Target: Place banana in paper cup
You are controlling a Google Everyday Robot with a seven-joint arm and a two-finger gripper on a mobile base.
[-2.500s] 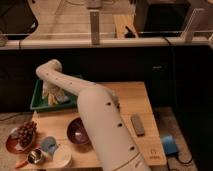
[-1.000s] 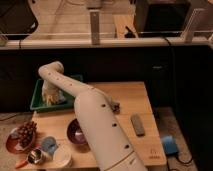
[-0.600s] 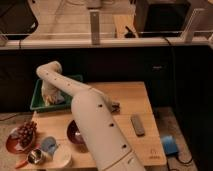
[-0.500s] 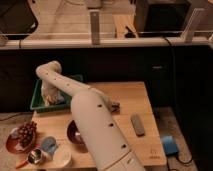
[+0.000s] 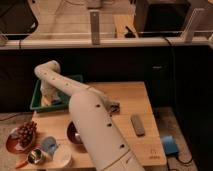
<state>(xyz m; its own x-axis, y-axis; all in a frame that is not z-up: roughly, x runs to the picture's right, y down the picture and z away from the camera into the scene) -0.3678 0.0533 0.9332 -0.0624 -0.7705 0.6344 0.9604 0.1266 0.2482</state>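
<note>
My arm reaches left and down into the green tray [image 5: 37, 95] at the table's back left. The gripper [image 5: 52, 98] sits low inside that tray, largely hidden by the wrist, and it is shut. A pale bit of the banana [image 5: 47, 101] shows right beside it in the tray. Whether the fingers hold the banana cannot be seen. The white paper cup [image 5: 63, 157] stands at the front left corner of the table, far from the gripper.
A light-blue cup [image 5: 48, 145] and a small metal cup [image 5: 34, 156] stand beside the paper cup. Dark red grapes [image 5: 26, 133] lie on a red plate at the left edge. A purple bowl [image 5: 74, 134], a grey remote [image 5: 137, 125] and a small dark object [image 5: 114, 106] are on the table.
The arm has stayed over the green tray, dipping slightly lower. The gripper has shut there. Nothing else on the table has moved.
</note>
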